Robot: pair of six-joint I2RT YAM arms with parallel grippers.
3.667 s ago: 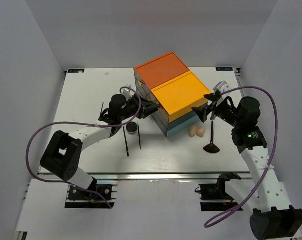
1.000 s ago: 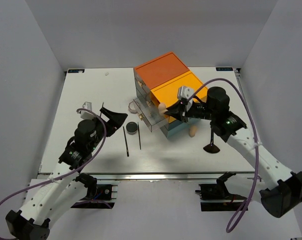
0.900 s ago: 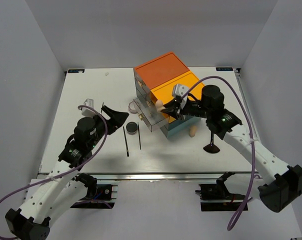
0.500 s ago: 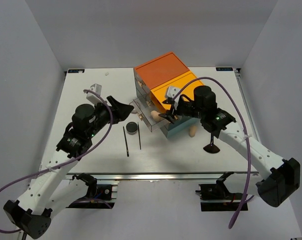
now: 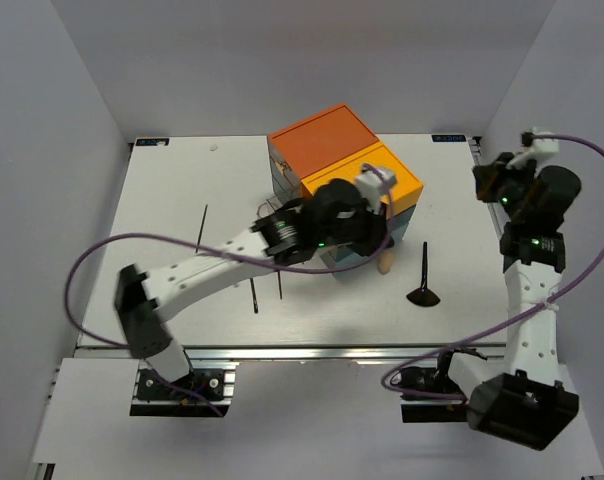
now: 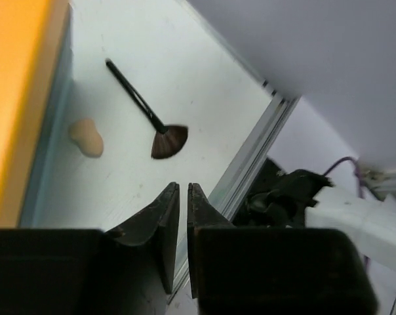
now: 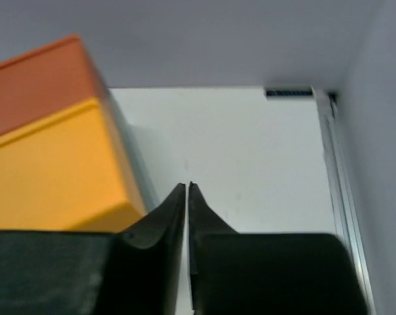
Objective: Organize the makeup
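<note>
While the black flared brush (image 5: 422,285) lies flat on the table (image 5: 182,180), right of the drawer box (image 5: 332,150), a beige sponge (image 5: 385,265) sits just beside the box's base. Two thin black sticks (image 5: 254,296) lie front-left. Left gripper (image 6: 183,187): above brush and sponge, jaws almost closed, empty. Right gripper (image 7: 186,187): far right, raised, jaws closed, empty.

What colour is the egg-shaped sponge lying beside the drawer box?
Beige; the sponge shows best in the left wrist view.
</note>
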